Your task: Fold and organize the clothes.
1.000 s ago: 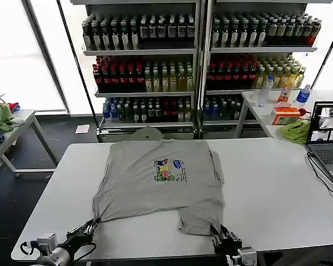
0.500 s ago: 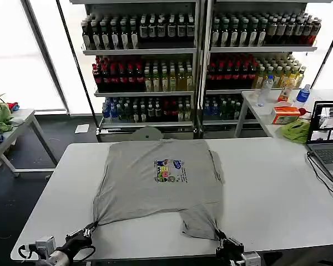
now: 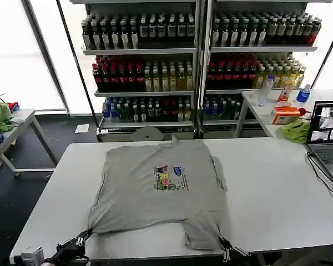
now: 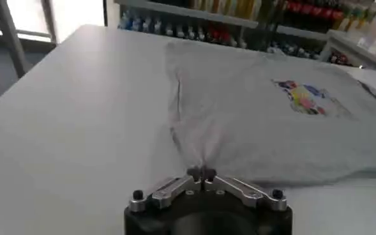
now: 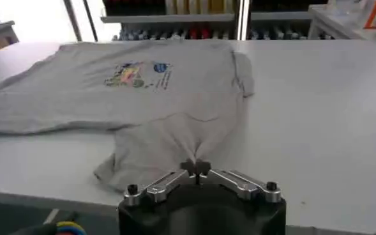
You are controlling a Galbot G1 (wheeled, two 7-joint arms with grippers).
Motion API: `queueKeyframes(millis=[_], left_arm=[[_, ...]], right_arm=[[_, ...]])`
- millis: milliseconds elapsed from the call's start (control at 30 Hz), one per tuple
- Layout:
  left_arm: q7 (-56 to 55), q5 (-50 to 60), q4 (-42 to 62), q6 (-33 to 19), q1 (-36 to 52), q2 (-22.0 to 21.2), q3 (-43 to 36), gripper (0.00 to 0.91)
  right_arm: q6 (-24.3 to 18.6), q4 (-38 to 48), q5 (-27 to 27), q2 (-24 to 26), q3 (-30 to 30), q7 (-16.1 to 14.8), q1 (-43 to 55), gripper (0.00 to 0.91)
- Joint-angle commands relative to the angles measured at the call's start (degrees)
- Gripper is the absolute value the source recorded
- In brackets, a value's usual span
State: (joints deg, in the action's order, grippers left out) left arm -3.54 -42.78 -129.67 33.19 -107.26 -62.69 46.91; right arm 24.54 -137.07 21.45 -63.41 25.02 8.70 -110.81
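I'm in what looks like a mock shop or retail-style test lab. Far behind my white table (image 3: 277, 188), shelving racks (image 3: 200, 66) hold rows of bottled drinks (image 3: 150, 77), floor to top. Large bright windows (image 3: 16, 55) on the far left. On the right a laptop (image 3: 327, 138) with cables, probably a recording station. Side tables (image 3: 22, 119) on both edges carry clutter.

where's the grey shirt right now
In the head view the grey shirt lies spread mid-table, its near hem pinched by the left tool and right tool.
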Motion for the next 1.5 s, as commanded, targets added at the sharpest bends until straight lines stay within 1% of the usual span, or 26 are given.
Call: queueKeyframes(millis=[33,100,233,300,333,500,633,733,933,1000,1100,1133,1233,1300,1500], left_arm=[[0.42,-1.42,-3.59,-0.07,-6.33,0.67,6.13,0.01],[0.75,-1.41,-3.32,-0.03,-5.32,1.93,5.98,0.01],[0.85,-1.76,-1.73,-0.01,-1.1,4.68,5.41,0.01],[0.86,-2.24,-0.32,-0.01,1.67,7.18,4.82,0.01],[0.89,-2.51,-0.2,0.01,2.17,7.74,4.52,0.01],[1.0,-4.7,3.26,0.04,11.32,12.27,1.62,0.01],[1.46,-7.35,6.22,0.07,16.32,14.97,0.03,0.01],[1.61,-8.16,8.56,0.06,19.95,16.18,-2.14,0.01],[1.49,-9.27,14.14,0.06,28.6,16.77,-8.39,0.01],[1.45,-9.59,15.85,0.06,31.0,16.84,-10.49,0.01],[1.33,-10.24,18.26,0.06,35.83,16.33,-14.08,0.01],[1.27,-10.51,19.86,0.06,37.36,16.11,-14.81,0.01],[0.34,-10.38,23.4,0.07,42.03,14.9,-18.91,0.0],[-0.17,-10.02,26.09,0.08,44.17,14.14,-21.11,0.01],[0.07,-9.36,30.94,0.03,47.98,13.53,-24.38,0.01]], right_arm=[[-2.77,-3.33,3.59,2.18,0.86,-0.11,-4.29,0.0],[-4.09,-3.35,3.64,1.72,0.82,0.23,-2.29,0.0],[-4.24,-2.53,3.99,0.18,0.64,1.21,3.55,0.0],[-3.89,-1.75,4.3,-0.36,0.4,1.65,7.02,0.0],[-3.82,-1.48,4.47,-0.48,0.32,1.85,8.23,0.0],[-2.29,0.68,5.79,-1.32,-1.23,3.01,16.1,0.0],[-1.13,2.53,6.32,-1.99,-2.89,4.19,21.78,0.0],[-0.66,4.62,6.7,-2.24,-4.28,4.88,25.96,0.0],[-0.13,9.85,7.01,-2.46,-5.84,5.97,34.48,0.0],[-0.05,12.82,7.03,-2.24,-6.28,6.1,37.94,0.0],[0.8,17.06,7.51,-1.79,-7.63,6.0,42.2,0.0],[0.74,17.64,7.39,-1.75,-7.96,6.01,42.86,0.0],[0.3,23.08,6.67,-2.39,-9.64,6.38,46.54,0.0],[0.08,26.21,6.41,-3.02,-10.44,6.76,48.56,0.0],[-0.08,32.77,4.18,-4.43,-13.03,6.97,54.06,0.0]])
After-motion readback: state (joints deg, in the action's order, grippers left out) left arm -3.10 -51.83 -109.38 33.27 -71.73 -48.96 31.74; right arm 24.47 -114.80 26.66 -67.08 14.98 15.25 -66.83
